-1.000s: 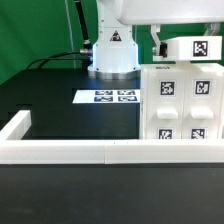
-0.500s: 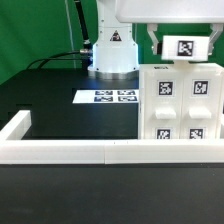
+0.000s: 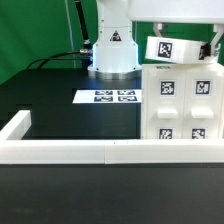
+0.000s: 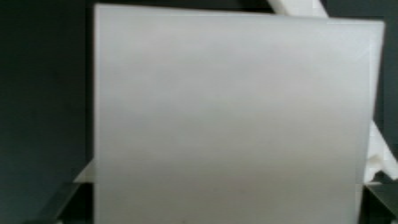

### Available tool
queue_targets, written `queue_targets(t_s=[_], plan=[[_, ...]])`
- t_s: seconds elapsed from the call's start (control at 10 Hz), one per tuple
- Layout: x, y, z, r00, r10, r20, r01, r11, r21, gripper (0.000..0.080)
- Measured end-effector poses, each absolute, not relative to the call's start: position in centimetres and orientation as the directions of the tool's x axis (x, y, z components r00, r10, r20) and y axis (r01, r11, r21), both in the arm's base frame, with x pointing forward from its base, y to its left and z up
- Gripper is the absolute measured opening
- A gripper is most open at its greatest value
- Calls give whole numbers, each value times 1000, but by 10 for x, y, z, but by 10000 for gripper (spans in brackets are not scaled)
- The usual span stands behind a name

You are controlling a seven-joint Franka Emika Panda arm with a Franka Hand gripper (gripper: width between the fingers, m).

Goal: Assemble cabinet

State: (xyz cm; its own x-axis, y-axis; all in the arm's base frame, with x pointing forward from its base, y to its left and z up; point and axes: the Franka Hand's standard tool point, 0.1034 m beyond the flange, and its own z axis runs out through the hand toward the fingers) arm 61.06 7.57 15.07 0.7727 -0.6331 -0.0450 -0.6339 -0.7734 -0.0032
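Black desk (image 3: 60,115) lies under me, with a green backdrop (image 3: 25,35) behind it. On the desk, at the exterior view's right, stands the cabinet body (image 3: 180,110). It is a big white box with four square tags on the side that shows. It sits close to the low white wall (image 3: 70,152) at the front. The marker board (image 3: 113,97) lies flat near the box, but apart from it.

My jaws are clamped on a white part (image 3: 172,48) with two tags on it. It hangs just over the top of the cabinet body. It is tilted, not level. I cannot tell if its low edge touches the box yet. In the wrist view the white part (image 4: 222,110) fills almost all I see, so the box under it is hidden from me there.

What could go wrong? I think the tilt is the big worry. If I go down like this, one corner may hit the box first and get stuck. Then the part may twist in my jaws or slip out. A hard push could also slide the box along the desk, and then the part would not line up with it.
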Motion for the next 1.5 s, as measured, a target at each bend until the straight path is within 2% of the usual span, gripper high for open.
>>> queue_targets(t_s=[0.5,0.6,0.8,1.1,1.5], plan=[[610,79,151,585,-810,-53,-811,-586,2,563],[612,79,150,498,-866,-53,-867,-498,-21,563],[610,83,150,311,-949,-53,-950,-309,-32,563],[616,87,150,17,-997,-81,-997,-11,-72,563],[616,93,151,-155,-981,-112,-985,162,-57,563]])
